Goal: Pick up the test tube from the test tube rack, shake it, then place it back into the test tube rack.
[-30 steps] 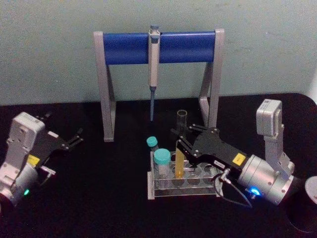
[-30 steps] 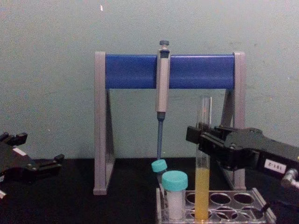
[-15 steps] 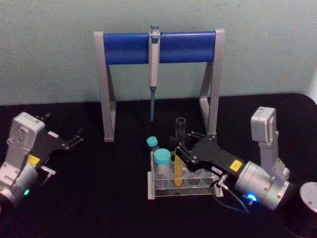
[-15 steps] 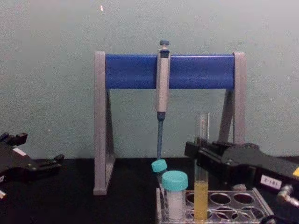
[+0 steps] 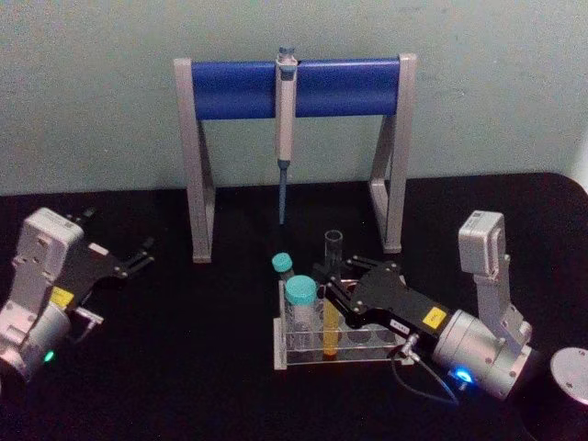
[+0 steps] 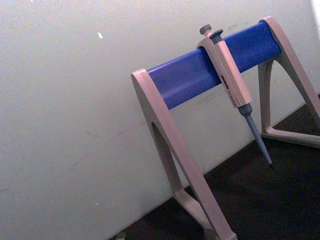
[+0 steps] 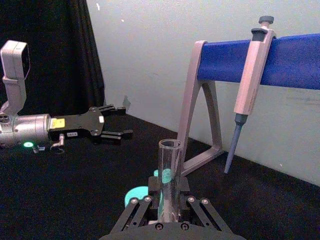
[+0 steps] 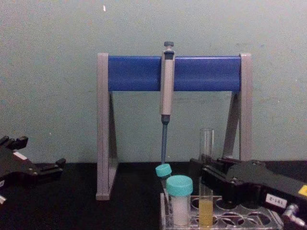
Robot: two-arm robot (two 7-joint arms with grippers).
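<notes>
Centrally, showing the test tube (image 8: 207, 143) standing upright in the test tube rack (image 5: 280, 344), seated in the hole just to the right of the large teal-capped vial (image 5: 300, 292), with yellow liquid filling its lower part and its open mouth pointing straight up.

Reaching in from the lower right of the head view, showing the right gripper (image 5: 333, 276) lying nearly level above the rack's top plate, jaws looking pressed together on the tube's bare glass above the liquid line. Crossing the tube's long axis at roughly a right angle; tube vertical, jaws close to horizontal.

Resting at the left edge of the head view, showing the left gripper (image 5: 138, 257) well apart from the rack, jaws spread and holding nothing; clearly the farther of the two from the tube.

Standing behind the rack, toward the top of the frame, showing the blue-and-grey pipette stand (image 5: 294, 87) with a pipette (image 5: 285, 119) hanging down near the tube's mouth, all on the black worktop (image 5: 202, 367).

Judging the coming move as turning on that crossing: travelling straight along the tube's vertical axis for any lift, or parting the jaws sideways and backing toward the lower right for any release, so as not to be tilting the glass against the hole's rim or the neighbouring vial.
</notes>
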